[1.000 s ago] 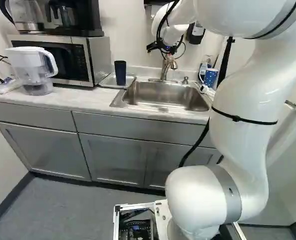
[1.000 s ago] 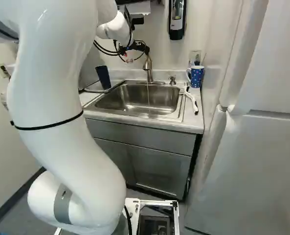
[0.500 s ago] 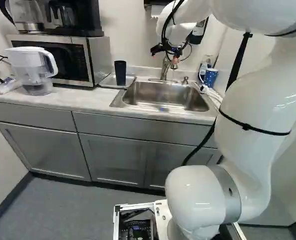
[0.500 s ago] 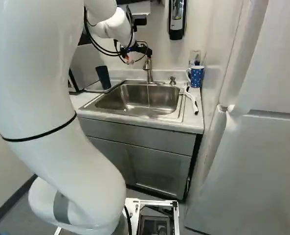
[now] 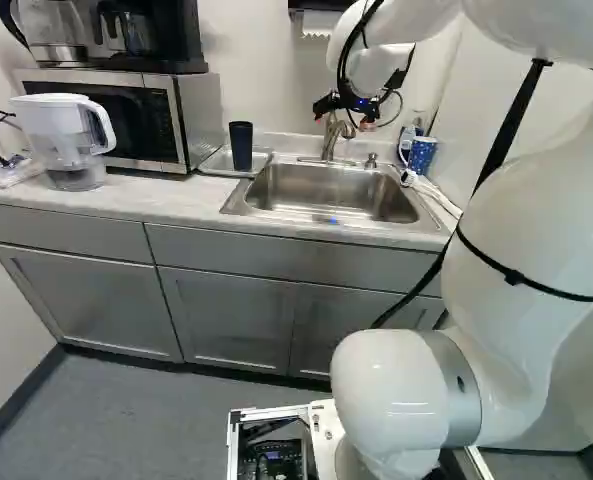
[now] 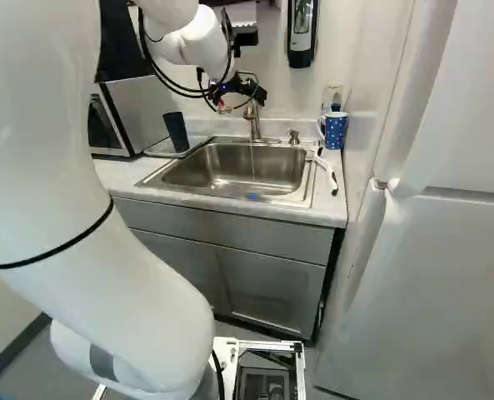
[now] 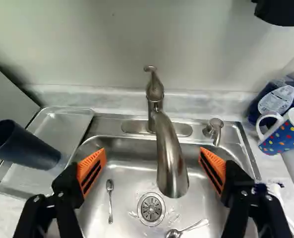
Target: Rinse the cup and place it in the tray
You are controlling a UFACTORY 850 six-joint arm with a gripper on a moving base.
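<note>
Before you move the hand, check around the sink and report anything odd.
The tap seems to be running: a thin stream falls into the sink with no cup under it. Two spoons also lie loose there. The dark cup stands upright in the tray. Nothing looks broken.

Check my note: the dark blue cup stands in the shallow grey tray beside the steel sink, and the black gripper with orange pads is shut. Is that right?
No: the gripper is open; the wrist view shows its fingers wide apart. The rest holds: the cup stands in the tray beside the sink.
</note>
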